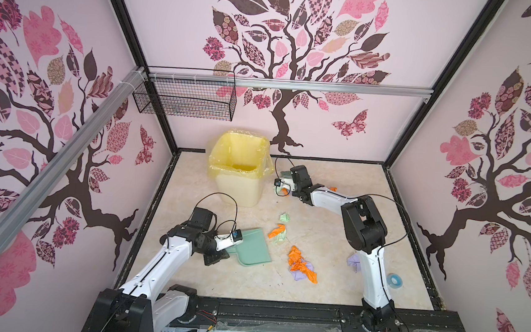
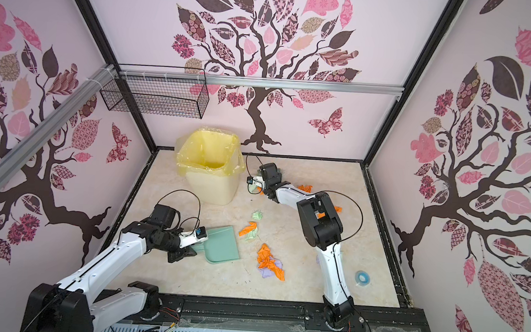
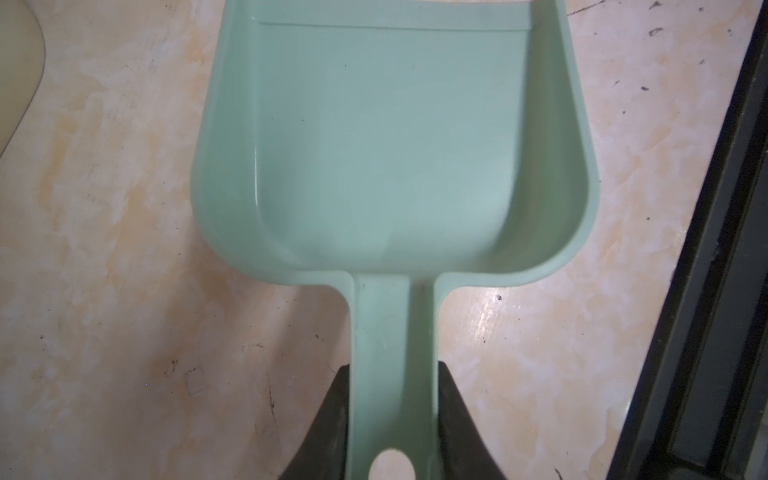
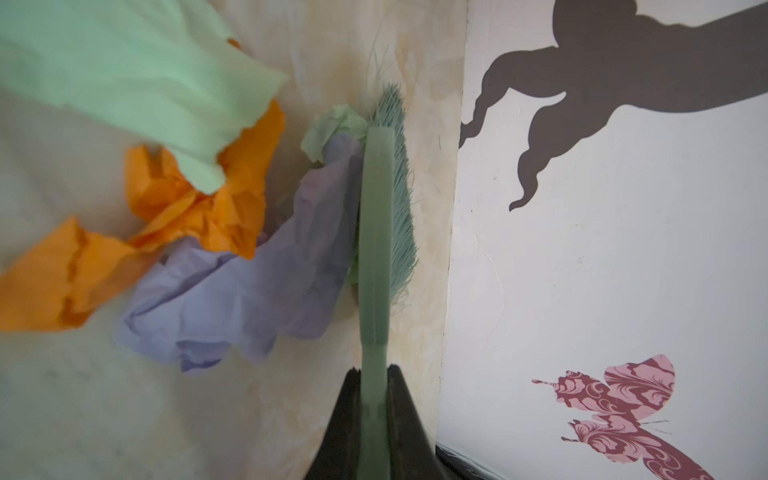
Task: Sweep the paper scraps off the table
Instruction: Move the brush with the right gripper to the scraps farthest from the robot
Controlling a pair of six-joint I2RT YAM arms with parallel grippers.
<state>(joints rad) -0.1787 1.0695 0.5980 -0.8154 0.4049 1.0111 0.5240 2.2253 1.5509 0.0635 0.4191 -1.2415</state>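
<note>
Paper scraps lie on the beige table (image 1: 312, 293): a pale green wad (image 1: 284, 217), an orange and green one (image 1: 277, 232), an orange and lavender heap (image 1: 301, 267) and a lavender wad (image 1: 354, 260) by the right arm. My left gripper (image 3: 393, 368) is shut on the handle of the teal dustpan (image 3: 390, 145), which lies flat and empty on the left (image 1: 251, 246). My right gripper (image 4: 374, 370) is shut on the teal brush (image 4: 384, 199) at the back wall. The bristles rest against lavender (image 4: 249, 299), orange (image 4: 199, 208) and green (image 4: 145, 83) scraps.
A cream bin with a yellow liner (image 1: 239, 190) stands at the back, left of the right gripper (image 1: 288, 183). A blue tape roll (image 1: 395, 280) lies near the right edge. A wire basket (image 1: 185, 97) hangs on the back left rail. Black frame edges the table.
</note>
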